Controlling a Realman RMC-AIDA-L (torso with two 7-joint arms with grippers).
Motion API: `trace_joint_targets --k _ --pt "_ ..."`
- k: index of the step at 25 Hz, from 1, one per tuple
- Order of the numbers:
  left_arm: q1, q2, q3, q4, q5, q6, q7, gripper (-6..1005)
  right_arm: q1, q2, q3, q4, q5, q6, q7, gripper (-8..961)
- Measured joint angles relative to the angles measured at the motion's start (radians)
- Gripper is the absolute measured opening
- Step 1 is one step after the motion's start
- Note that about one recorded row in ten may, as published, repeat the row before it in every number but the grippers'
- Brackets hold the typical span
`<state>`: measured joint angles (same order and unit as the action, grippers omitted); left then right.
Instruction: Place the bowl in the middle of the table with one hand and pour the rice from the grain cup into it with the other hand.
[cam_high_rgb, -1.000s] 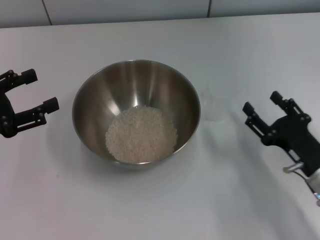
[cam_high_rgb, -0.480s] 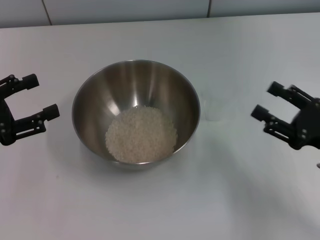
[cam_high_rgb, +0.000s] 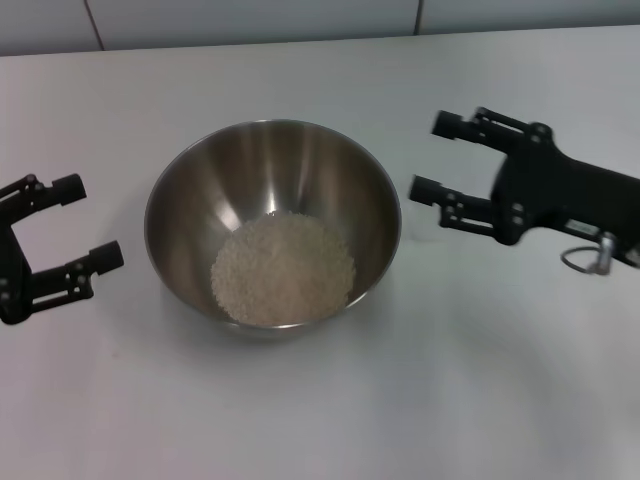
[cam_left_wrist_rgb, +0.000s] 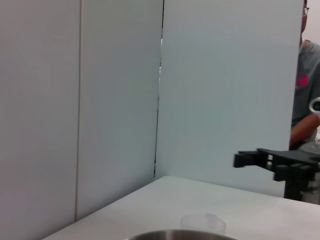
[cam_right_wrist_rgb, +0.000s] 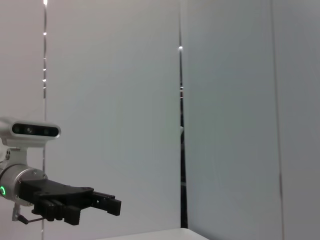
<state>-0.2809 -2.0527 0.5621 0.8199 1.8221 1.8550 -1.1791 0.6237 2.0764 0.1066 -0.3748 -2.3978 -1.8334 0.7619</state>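
The rice (cam_high_rgb: 283, 268) lies in a pale heap at the bottom of the stainless-steel bowl (cam_high_rgb: 272, 160), which sits on the white table (cam_high_rgb: 320, 420) roughly at its centre, so both the placing and the pouring look finished. The clear grain cup (cam_left_wrist_rgb: 203, 223) stands upright on the table just beyond the bowl's rim on the robot's right side, seen from the left wrist camera; from the head camera it is mostly hidden behind the right arm, and I think it is empty, though it is too see-through to be sure. What has changed in the last second is the right gripper (cam_high_rgb: 448, 158): it was low at the right edge of the table, and it has now swung up and inward to hang above the spot where the cup stands, its two fingers spread wide and holding nothing. That reads as the arm reaching in toward the cup. The left gripper (cam_high_rgb: 72, 222) sits well to the left of the bowl, fingers also spread and empty, having drifted only slightly toward the front of the table. Nothing touches the bowl now.
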Motion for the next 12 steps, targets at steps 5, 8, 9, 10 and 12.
trace_joint_targets --k 5,8,9,10,12 --pt "0.024 -0.004 0.0 -0.002 0.0 0.005 0.024 846 0.054 0.004 -0.037 0.033 0.003 0.068 -0.013 750" --pt "0.026 -0.004 -0.001 -0.002 0.0 0.004 0.025 846 0.061 0.005 -0.041 0.067 0.004 0.101 -0.041 750" --pt "0.026 -0.004 -0.002 -0.003 0.0 0.001 0.026 846 0.061 0.005 -0.041 0.076 0.004 0.112 -0.053 750" --pt "0.026 -0.004 -0.002 -0.003 0.0 0.001 0.026 846 0.06 0.005 -0.041 0.085 0.004 0.125 -0.065 750" --pt "0.026 -0.004 -0.003 -0.003 0.0 -0.002 0.026 846 0.058 0.005 -0.041 0.092 0.004 0.136 -0.074 750"
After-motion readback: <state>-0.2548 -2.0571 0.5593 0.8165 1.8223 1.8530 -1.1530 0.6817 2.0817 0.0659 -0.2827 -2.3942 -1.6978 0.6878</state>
